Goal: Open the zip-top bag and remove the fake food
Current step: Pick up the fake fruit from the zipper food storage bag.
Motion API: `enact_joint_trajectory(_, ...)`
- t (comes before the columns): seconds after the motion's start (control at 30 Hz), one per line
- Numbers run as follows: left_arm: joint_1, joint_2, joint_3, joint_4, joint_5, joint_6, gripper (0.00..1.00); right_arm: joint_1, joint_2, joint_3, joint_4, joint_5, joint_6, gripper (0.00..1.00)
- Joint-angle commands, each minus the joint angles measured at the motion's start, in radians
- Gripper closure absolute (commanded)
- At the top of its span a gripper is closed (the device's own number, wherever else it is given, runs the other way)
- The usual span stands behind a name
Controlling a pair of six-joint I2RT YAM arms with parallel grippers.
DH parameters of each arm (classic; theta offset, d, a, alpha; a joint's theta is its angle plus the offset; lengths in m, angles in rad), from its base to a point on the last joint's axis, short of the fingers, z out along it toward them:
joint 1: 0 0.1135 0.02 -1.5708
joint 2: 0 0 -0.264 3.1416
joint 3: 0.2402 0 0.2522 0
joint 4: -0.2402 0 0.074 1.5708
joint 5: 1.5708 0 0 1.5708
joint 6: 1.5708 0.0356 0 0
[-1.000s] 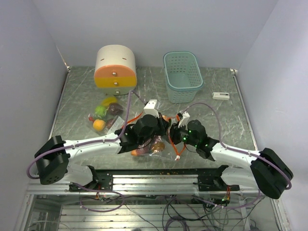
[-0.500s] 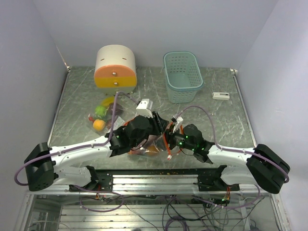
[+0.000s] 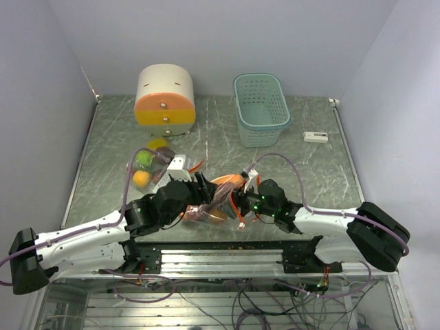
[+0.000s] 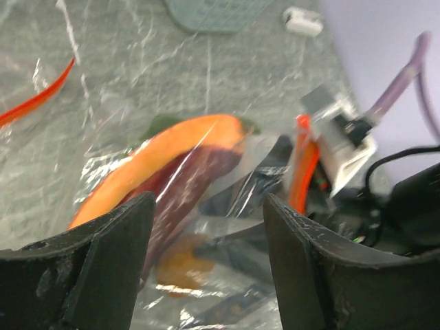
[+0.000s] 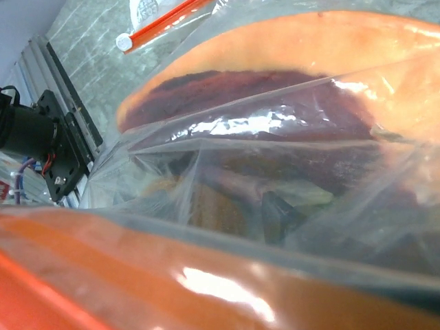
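The zip-top bag [image 3: 215,201] lay at the near middle of the desk [image 3: 302,172], between the two arms, holding fake food [image 5: 275,103]: a long orange piece [image 4: 165,155] beside a dark purple piece [image 4: 189,185]. Both pieces ran slantwise just ahead of the left gripper [image 4: 204,216], whose jaws stood released and empty. The right gripper [image 3: 240,201] was nearest, pressed against the film, though whether its jaws grasped it could not be told.

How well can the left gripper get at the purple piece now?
Probably not yet: the left gripper is open and faces the purple piece, but clear plastic of the bag lies over it, and the open mouth is around the right gripper.
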Motion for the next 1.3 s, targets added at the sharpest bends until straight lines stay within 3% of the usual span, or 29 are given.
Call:
enact_joint_trajectory(0.0,-0.008,-0.022,-0.087,-0.039,0.043,-0.033,0.3,0.003,0.018,0.019,0.021,0.018,-0.024,0.43)
enact_joint_trajectory(0.13,-0.031,0.018,-0.131,-0.004,0.109,-0.042,0.51,0.003,0.016,0.018,0.018,0.017,-0.024,0.43)
enact_joint_trajectory(0.3,-0.139,0.092,-0.131,-0.053,0.044,-0.088,0.79,0.003,0.002,0.021,0.0,0.029,-0.037,0.4)
enact_joint_trajectory(0.47,-0.227,0.085,-0.177,-0.068,-0.005,-0.158,0.92,0.003,-0.018,0.02,-0.025,0.044,-0.042,0.41)
enact_joint_trajectory(0.6,-0.289,0.08,-0.225,-0.053,-0.041,-0.225,0.93,0.004,-0.034,0.015,-0.04,0.065,-0.043,0.42)
enact_joint_trajectory(0.87,-0.294,0.196,-0.223,-0.076,-0.148,-0.271,0.93,0.003,-0.044,-0.01,-0.013,0.046,-0.031,0.42)
enact_joint_trajectory(0.97,-0.28,0.214,-0.205,-0.108,-0.189,-0.253,0.93,0.004,-0.032,-0.014,0.0,0.034,-0.037,0.4)
enact_joint_trajectory(1.27,-0.212,0.226,-0.254,0.02,-0.127,-0.201,0.93,0.011,0.055,-0.025,0.098,-0.026,-0.013,0.27)
